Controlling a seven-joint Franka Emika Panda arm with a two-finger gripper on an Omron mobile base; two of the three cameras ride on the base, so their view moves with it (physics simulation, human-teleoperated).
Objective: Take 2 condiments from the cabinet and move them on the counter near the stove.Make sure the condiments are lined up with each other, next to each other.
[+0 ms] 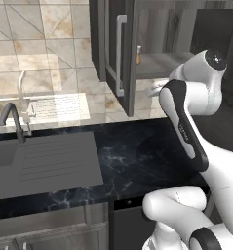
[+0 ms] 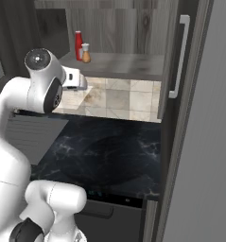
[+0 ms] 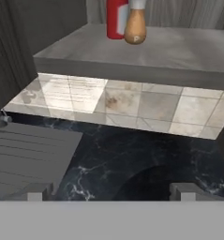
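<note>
With the cabinet (image 2: 133, 28) doors swung wide, both condiments were seen standing untouched on its grey shelf (image 3: 179, 51): the slim red bottle (image 2: 78, 45) at the back and the shorter orange-brown bottle (image 2: 86, 53) touching it or just in front of it, nearer the shelf's front edge. The gripper (image 3: 111, 193) was held below that shelf and above the black counter (image 2: 109, 151), its two fingertips (image 3: 36, 192) spread wide with nothing between them.

The step in hand was judged to be the reach for a first bottle. It would be best served if the hand were raised clear of the shelf lip before being driven in, and if the orange-brown bottle, being nearer the edge, were taken first so the red one behind was not knocked over.

The arm was bent sharply at the elbow, the forearm angled up toward the shelf, the wrist levelled at the shelf's front edge.
</note>
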